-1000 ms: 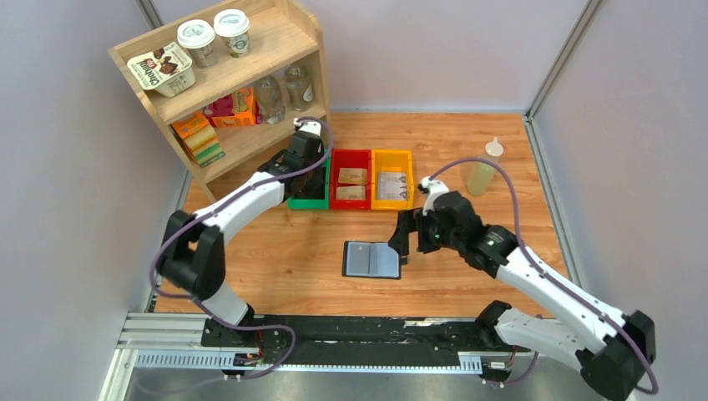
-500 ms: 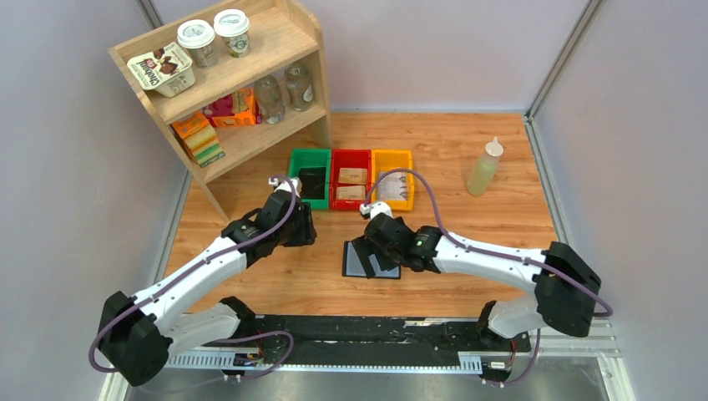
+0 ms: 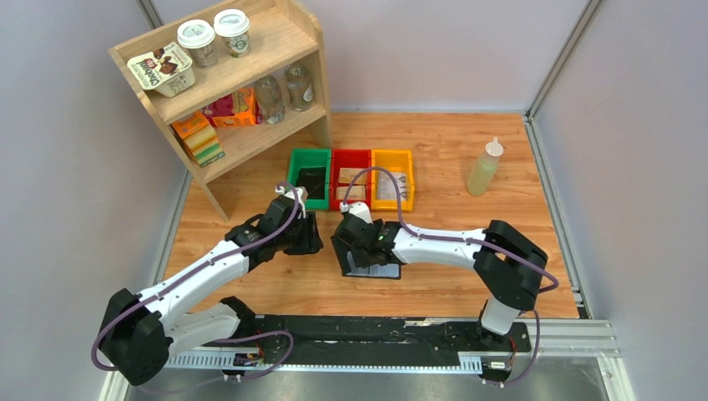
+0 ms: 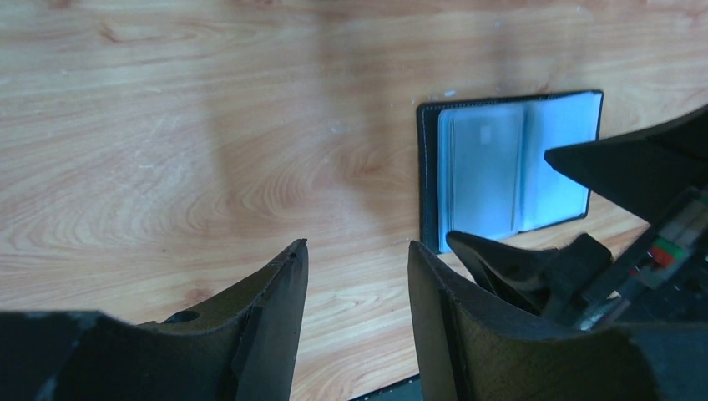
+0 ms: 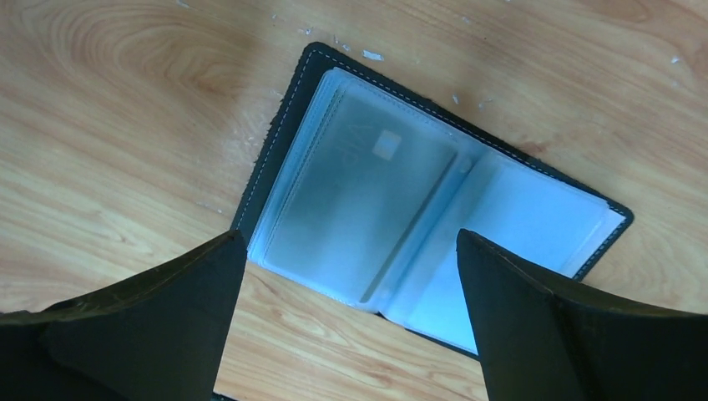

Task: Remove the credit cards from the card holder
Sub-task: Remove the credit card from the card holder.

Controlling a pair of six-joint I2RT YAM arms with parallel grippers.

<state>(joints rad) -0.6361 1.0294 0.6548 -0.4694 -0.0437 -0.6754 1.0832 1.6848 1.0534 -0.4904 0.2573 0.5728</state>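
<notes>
At tabletop centre, toward near edge: card holder [image 3: 380, 269] lies open flat, grey-blue sleeves up. Credit card [image 5: 367, 192] with chip sits inside sleeve on left-arm side. Right gripper [image 5: 351, 242] directly above holder, jaws spread wide, straddling pages, gripping nothing. Left gripper [image 4: 357, 251] just off holder's left edge, jaws narrowly parted, empty. Dark card [image 3: 312, 182] lies in green bin [image 3: 311, 153], toward far edge.

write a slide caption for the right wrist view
Right gripper, jaws wide open, poised over the card holder lying open on the wooden table, a card showing through its clear sleeve
</notes>
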